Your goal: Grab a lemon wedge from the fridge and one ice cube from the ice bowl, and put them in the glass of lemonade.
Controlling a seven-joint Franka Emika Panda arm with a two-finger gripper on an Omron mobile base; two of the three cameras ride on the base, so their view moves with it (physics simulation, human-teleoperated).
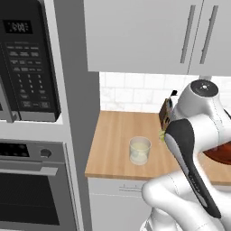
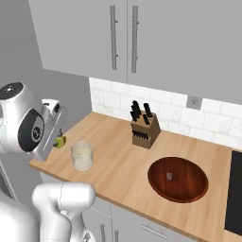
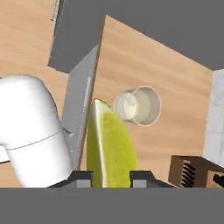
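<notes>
Wooden counter [image 2: 123, 160] runs under the pale wall cupboards [image 2: 142, 42], carrying the ice bowl [image 2: 178, 179] well to the right with one small cube in it, the knife block [image 2: 144, 128] near the tiled wall, and the glass of lemonade [image 2: 82, 156] close to the counter's left front edge. The gripper [image 3: 111, 177] hangs above the counter just beside the glass, its fingers pinching the lemon wedge [image 3: 109, 144], whose yellow tip also peeks out by the hand [image 2: 60, 141].
</notes>
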